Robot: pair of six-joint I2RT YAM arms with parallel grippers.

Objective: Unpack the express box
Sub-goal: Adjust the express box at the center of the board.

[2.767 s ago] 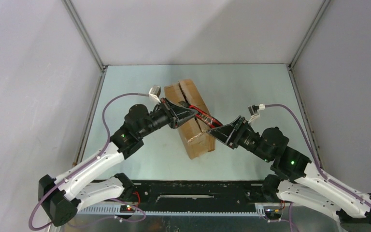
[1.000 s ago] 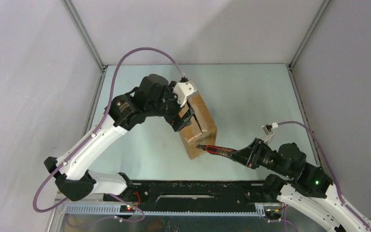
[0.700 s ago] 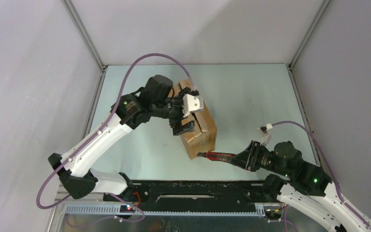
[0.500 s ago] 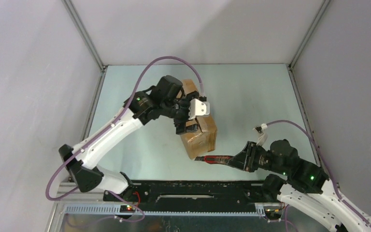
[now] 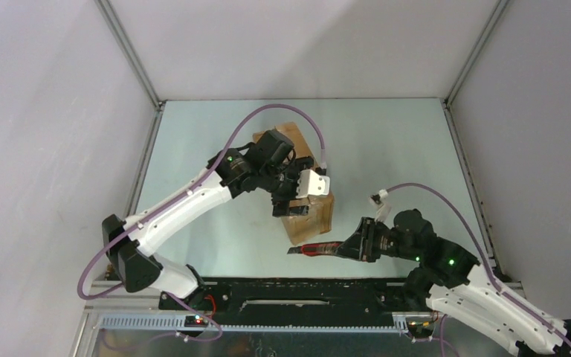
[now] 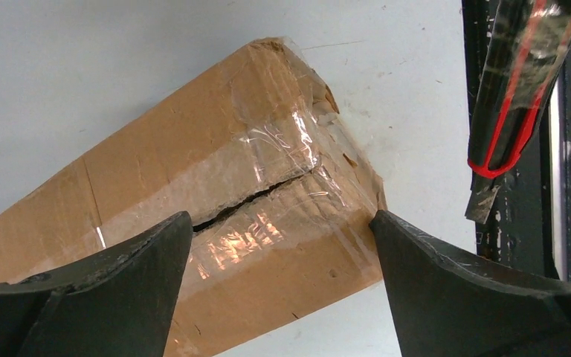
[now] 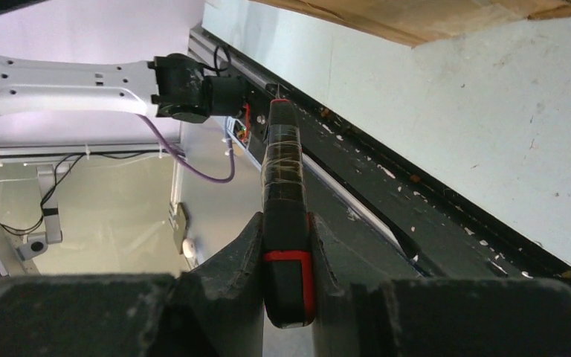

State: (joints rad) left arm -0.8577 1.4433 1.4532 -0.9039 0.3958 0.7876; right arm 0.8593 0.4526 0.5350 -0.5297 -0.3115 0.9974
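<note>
Box (image 6: 193, 171) at the centre of the table (image 5: 386, 149), tape seam slit, flaps down.
Contents hidden (only a dark crack shows). Left gripper (image 6: 281, 223) hovers spread wide astride the box's near end, holding nothing. Right gripper (image 7: 286, 245) clamps the cutter (image 7: 282, 171) just off that end. Next step, likely: pry a flap up.

Surface (image 5: 386, 141): flat, pale grey-green, matte, lightly speckled with scuffs, walled on three sides, with a chipped black rail (image 5: 305, 294) along its near edge. Resting directly on it, one item: express box (image 5: 314, 220), brown corrugated cardboard, oblong, lying flat near the middle and skewed to the edges. Clear tape covers its top seam, which is split open between the flaps.
</note>
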